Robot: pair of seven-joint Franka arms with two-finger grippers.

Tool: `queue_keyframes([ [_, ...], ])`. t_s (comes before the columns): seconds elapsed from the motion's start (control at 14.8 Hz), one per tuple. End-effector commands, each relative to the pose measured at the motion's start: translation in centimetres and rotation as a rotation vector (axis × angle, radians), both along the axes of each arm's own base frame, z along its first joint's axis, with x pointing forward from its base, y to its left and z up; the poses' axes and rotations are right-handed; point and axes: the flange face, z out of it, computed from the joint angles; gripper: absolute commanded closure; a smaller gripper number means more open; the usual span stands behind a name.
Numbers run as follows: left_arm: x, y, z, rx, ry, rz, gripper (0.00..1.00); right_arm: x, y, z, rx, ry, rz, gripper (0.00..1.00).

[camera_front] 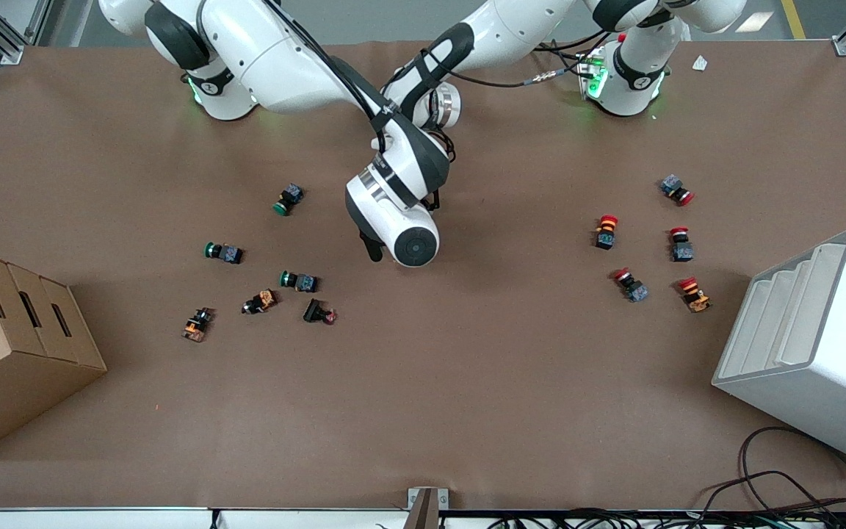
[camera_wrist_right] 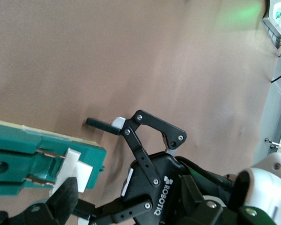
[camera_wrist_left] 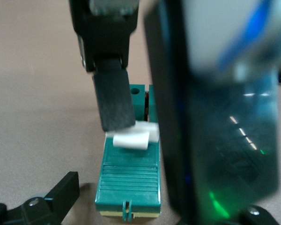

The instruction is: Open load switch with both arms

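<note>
Dark-green load switch point(camera_wrist_left: 131, 180) lies on the brown desk point(camera_wrist_left: 33, 93) between the spread, released fingers of the left tool point(camera_wrist_right: 96, 164). The right tool point(camera_front: 373, 248) meets its white lever point(camera_wrist_left: 131, 139) from above; that tool is wide open.

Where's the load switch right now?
The load switch lies on the table mid-way between both arms' ends, under the two wrists that hide it in the front view, the right gripper's finger at its white lever.
</note>
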Motion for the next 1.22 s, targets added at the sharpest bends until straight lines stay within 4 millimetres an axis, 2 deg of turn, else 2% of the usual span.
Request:
queue_keyframes([
  [0.0,-0.2,0.8,-0.9,0.014,-0.009,-0.004,0.01,-1.0,-0.3,-1.9,-0.027,-0.026,0.000,0.02],
  [0.2,-0.2,0.8,-0.9,0.014,-0.009,-0.004,0.01,-0.9,-0.2,-1.7,-0.024,-0.033,0.006,0.02],
  [0.41,-0.1,0.4,0.1,0.037,-0.011,-0.022,0.01,0.7,-1.0,0.0,0.004,-0.057,0.032,0.01],
  [0.47,-0.1,0.3,0.5,0.031,-0.010,-0.017,0.01,1.6,-1.9,0.7,0.014,-0.055,0.046,0.01],
  [0.61,-0.1,-0.1,1.6,0.035,0.007,0.006,0.01,4.8,-4.7,3.5,0.054,-0.047,0.085,0.00],
  [0.81,0.2,-0.9,5.1,0.090,0.045,0.023,0.01,9.6,-9.4,8.4,0.126,-0.146,0.238,0.00],
  [0.95,1.0,-1.3,8.2,0.116,0.079,0.039,0.01,12.2,-13.2,11.7,0.161,-0.205,0.392,0.00],
  [1.02,1.6,-1.5,9.9,0.114,0.090,0.052,0.01,13.5,-15.2,12.6,0.158,-0.222,0.452,0.00],
  [1.15,3.7,-1.4,13.4,0.088,0.094,0.101,0.01,16.1,-19.3,15.6,0.206,-0.285,0.532,0.00],
])
